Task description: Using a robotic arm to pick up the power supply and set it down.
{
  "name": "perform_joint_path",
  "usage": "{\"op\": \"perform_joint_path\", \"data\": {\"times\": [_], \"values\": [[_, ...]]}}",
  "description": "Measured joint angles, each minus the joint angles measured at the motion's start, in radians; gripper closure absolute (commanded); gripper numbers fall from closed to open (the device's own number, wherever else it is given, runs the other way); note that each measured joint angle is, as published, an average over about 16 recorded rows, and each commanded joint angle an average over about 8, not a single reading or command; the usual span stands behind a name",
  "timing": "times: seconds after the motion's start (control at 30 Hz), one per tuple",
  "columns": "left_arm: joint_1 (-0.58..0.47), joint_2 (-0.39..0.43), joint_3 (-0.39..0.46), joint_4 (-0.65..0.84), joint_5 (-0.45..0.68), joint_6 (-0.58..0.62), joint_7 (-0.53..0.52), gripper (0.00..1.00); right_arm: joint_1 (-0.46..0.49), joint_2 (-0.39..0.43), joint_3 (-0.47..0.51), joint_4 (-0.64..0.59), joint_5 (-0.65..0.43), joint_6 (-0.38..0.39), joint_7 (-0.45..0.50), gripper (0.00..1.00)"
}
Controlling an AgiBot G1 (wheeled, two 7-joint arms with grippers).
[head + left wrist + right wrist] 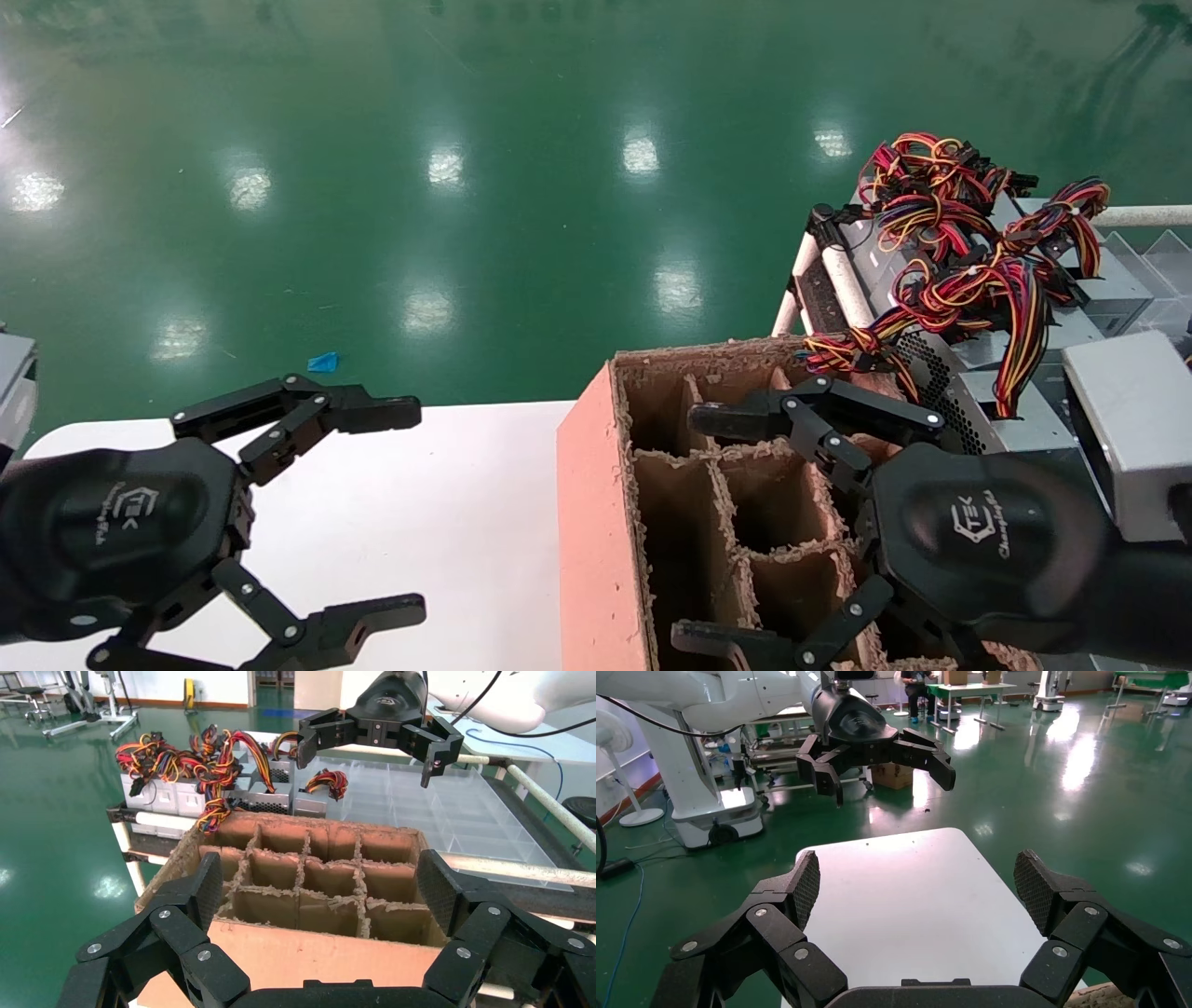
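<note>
- Right gripper (712,527) hangs over the divided cardboard box (596,522), fingers spread wide, holding nothing.
- Left gripper (396,508), equally wide and empty, hovers above the white table (447,503).
- Power supply (987,410) lies far right among others, just beyond the box.

Black claw (396,508), white logo, silver screws

The power supply (987,410), a grey perforated metal box trailing red, yellow and black wires, lies among like units on the rack, at its far left corner beside the cardboard box (596,522).
</note>
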State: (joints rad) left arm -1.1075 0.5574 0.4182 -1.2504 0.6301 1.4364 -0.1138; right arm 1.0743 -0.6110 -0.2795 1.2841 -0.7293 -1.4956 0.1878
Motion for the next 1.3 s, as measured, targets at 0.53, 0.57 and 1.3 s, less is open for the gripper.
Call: {"op": "perform_joint_path", "data": {"times": [0.53,0.57,1.3], "values": [[0.000,0.000,0.000,0.000,0.000,0.000,0.000,0.00,0.001,0.001,-0.002,-0.001,0.000,0.001,-0.001,0.00],[0.000,0.000,0.000,0.000,0.000,0.000,0.000,0.00,0.001,0.001,-0.002,-0.001,0.000,0.001,-0.001,0.00],[0.000,0.000,0.000,0.000,0.000,0.000,0.000,0.00,0.002,0.002,-0.002,-0.001,-0.001,0.002,-0.001,0.00]]}}
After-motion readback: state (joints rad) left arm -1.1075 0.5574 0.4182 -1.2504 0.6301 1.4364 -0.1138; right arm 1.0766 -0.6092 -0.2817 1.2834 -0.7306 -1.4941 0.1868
